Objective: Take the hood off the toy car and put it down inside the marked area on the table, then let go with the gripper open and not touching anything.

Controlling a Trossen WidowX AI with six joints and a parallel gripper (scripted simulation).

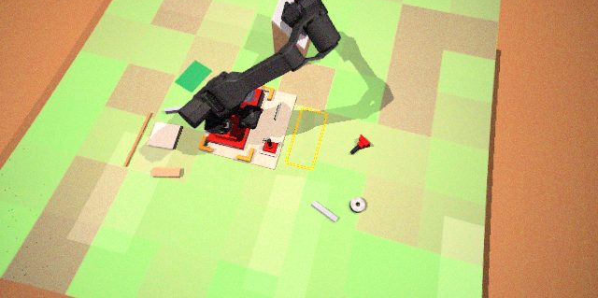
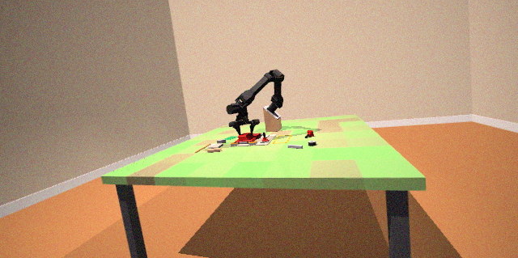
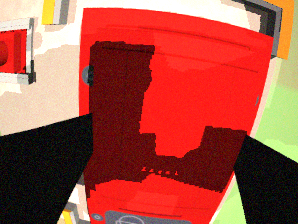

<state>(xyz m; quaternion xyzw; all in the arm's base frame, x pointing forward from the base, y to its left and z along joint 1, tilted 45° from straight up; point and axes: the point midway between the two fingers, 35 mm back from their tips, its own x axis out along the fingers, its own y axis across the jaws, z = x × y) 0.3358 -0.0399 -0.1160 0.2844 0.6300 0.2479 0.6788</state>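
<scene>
The toy car [image 1: 258, 95] lies on a pale board [image 1: 286, 107] between orange corner brackets. Its hood [image 3: 195, 90] is a broad, flat red panel, partly in shadow in the wrist view. My gripper [image 1: 234, 123] [image 2: 245, 133] [image 3: 168, 131] points down over the car, with one black finger at each long side of the hood. It is shut on the hood, which lies level on the car. The arm and fingers hide part of the car in the top view. The marked area [image 1: 294, 135] [image 2: 280, 143] is a yellow outline beside the board.
A red part with a black knob [image 1: 270, 147] stands on the board beside the car. A red-and-black piece [image 1: 363, 142], a white ring [image 1: 352, 205] and a grey bar [image 1: 325, 211] lie beyond the marked area. A white block [image 1: 163, 135], wooden block [image 1: 165, 172] and thin stick [image 1: 138, 139] lie left.
</scene>
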